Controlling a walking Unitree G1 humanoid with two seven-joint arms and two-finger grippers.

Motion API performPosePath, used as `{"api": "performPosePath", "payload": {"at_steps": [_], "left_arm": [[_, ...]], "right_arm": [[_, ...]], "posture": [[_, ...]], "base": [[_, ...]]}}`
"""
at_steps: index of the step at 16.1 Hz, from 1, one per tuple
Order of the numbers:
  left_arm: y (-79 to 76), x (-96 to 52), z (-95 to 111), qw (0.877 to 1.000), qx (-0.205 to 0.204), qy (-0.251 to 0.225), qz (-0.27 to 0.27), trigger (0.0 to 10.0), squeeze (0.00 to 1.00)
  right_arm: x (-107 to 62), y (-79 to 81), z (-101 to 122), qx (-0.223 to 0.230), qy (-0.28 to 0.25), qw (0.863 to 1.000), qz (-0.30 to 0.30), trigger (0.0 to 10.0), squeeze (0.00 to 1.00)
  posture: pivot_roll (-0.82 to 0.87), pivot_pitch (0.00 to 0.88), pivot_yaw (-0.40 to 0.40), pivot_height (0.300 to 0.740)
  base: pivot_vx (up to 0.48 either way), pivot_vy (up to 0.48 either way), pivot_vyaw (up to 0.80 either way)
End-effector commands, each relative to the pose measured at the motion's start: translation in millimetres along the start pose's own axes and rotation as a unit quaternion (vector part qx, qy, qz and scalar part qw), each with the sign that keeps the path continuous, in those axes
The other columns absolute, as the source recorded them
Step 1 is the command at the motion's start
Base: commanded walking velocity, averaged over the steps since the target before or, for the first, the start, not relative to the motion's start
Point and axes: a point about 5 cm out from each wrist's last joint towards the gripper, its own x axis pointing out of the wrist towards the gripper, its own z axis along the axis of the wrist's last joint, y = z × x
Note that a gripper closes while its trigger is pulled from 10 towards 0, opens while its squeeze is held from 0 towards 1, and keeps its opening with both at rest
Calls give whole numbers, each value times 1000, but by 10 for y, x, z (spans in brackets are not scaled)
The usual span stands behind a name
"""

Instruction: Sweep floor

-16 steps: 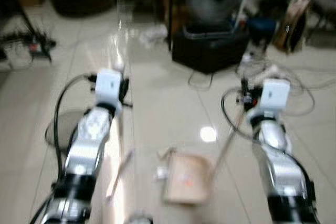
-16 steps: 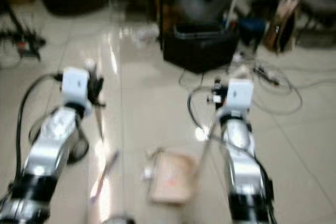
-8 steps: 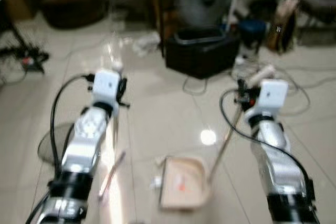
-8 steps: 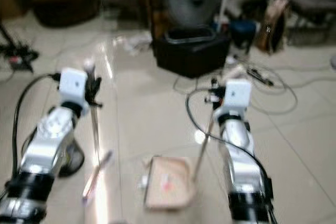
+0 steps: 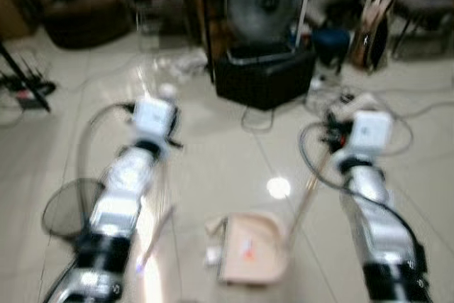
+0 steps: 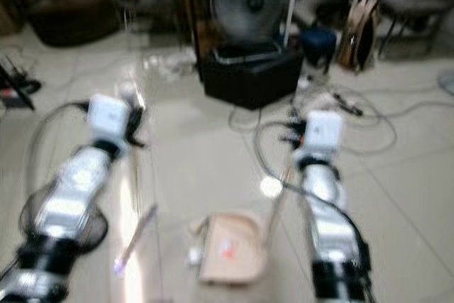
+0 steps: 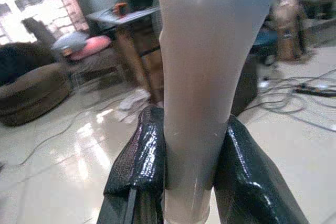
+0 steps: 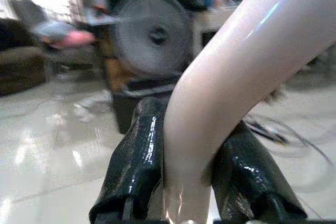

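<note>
Beige plastic between the black fingers (image 7: 143,166) of my left gripper (image 7: 191,177): they are clamped on the broom handle (image 7: 202,77), one pad on each side of the pale shaft. From the head camera I see that handle as a thin line running down from the left gripper to the tiled floor (image 5: 213,161), where the blurred broom end (image 5: 154,239) lies just left of the dustpan (image 5: 252,250). My right gripper (image 8: 191,182) is likewise closed on the dustpan handle (image 8: 231,77), a pale curved tube squeezed between its two fingers (image 8: 137,161). That long handle (image 5: 306,196) slants from the right gripper down to the tan dustpan, which sits flat on the tiles between my two silver arms. Some small whitish scraps (image 5: 213,253) lie at the pan's left edge; I cannot tell what they are. Ahead of me stands a black box (image 5: 264,76) with a round fan (image 5: 262,1) on top of it, and loose cables (image 5: 369,115) trail across the floor to the right. A dark round mesh object (image 5: 69,207) rests on the tiles beside my left arm. Everything is soft with motion blur.
</note>
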Motion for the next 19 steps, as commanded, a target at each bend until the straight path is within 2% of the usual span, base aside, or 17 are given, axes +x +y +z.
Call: {"api": "performPosePath", "payload": {"at_steps": [1,14,19], "left_arm": [[115,-9,56,1000,7,-15,13,10000,0],[102,19,44,1000,12,-14,5,10000,0],[131,46,35,1000,13,-8,13,10000,0]], "right_arm": [[13,22,60,-11,-15,1000,-1,10000,0],[15,-40,53,-17,-16,1000,-12,10000,0],[32,-51,123,-20,-42,999,-19,10000,0]], "posture": [[42,0,44,740],[41,0,55,740],[38,7,55,740]], "base": [[0,0,0],[0,0,0],[0,0,0]]}}
